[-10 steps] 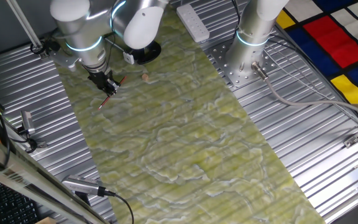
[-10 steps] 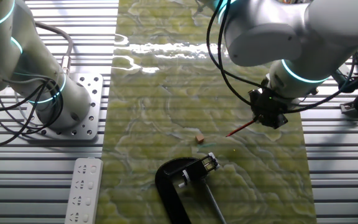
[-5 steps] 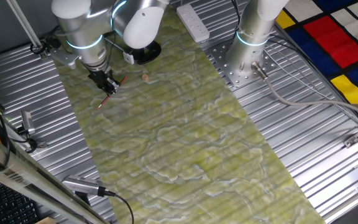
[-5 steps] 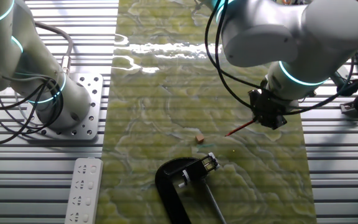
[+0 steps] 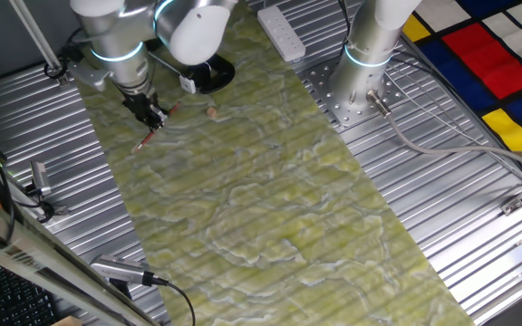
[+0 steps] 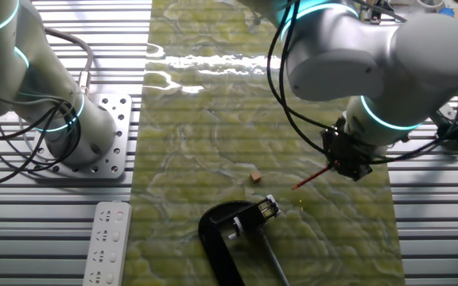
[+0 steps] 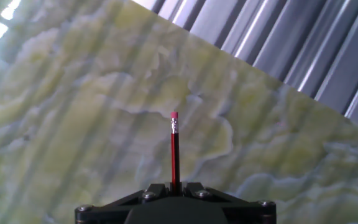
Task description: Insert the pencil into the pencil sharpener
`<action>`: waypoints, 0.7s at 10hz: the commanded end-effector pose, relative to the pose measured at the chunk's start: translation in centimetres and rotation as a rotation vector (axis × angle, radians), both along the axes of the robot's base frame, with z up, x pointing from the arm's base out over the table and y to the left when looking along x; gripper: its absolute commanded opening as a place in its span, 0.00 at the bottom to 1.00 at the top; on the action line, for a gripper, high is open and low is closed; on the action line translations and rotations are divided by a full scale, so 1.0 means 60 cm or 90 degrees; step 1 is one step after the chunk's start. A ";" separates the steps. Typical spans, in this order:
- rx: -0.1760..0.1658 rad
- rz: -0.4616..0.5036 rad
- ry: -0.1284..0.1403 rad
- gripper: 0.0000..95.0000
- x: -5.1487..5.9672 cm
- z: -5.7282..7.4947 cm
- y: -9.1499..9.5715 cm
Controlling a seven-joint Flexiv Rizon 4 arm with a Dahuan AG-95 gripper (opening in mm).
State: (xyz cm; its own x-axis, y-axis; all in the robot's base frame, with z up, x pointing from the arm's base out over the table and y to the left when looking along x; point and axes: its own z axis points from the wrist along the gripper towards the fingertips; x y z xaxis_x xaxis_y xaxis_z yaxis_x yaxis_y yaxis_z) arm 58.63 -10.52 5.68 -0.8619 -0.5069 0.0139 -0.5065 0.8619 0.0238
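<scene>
Gripper (image 6: pixel 349 161) pinching red pencil (image 6: pixel 312 176) between its 2 fingers, eraser end forward, held above green marbled mat (image 6: pixel 213 119) near mat's edge. Black clamp-shaped thing (image 6: pixel 227 230) resting on mat, well apart from pencil. No readable writing or labels anywhere.

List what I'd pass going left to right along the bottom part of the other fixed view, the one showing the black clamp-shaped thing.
White power strip → glossy black clamp-shaped thing → thin red pencil → black two-finger tool gripping it.
</scene>
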 end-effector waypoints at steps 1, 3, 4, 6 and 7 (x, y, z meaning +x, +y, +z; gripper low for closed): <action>0.002 -0.006 0.005 0.00 -0.009 0.005 -0.007; 0.001 0.001 0.008 0.00 -0.025 0.001 -0.012; 0.001 0.001 0.008 0.00 -0.027 0.000 -0.013; -0.001 0.013 0.010 0.00 -0.041 -0.001 -0.022; -0.002 0.016 0.012 0.00 -0.043 0.000 -0.027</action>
State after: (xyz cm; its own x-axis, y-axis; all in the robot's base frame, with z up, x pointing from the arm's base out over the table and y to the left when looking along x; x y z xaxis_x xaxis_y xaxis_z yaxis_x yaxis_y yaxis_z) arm 55.89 -12.38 5.74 -0.8478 -0.5292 0.0328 -0.5285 0.8485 0.0290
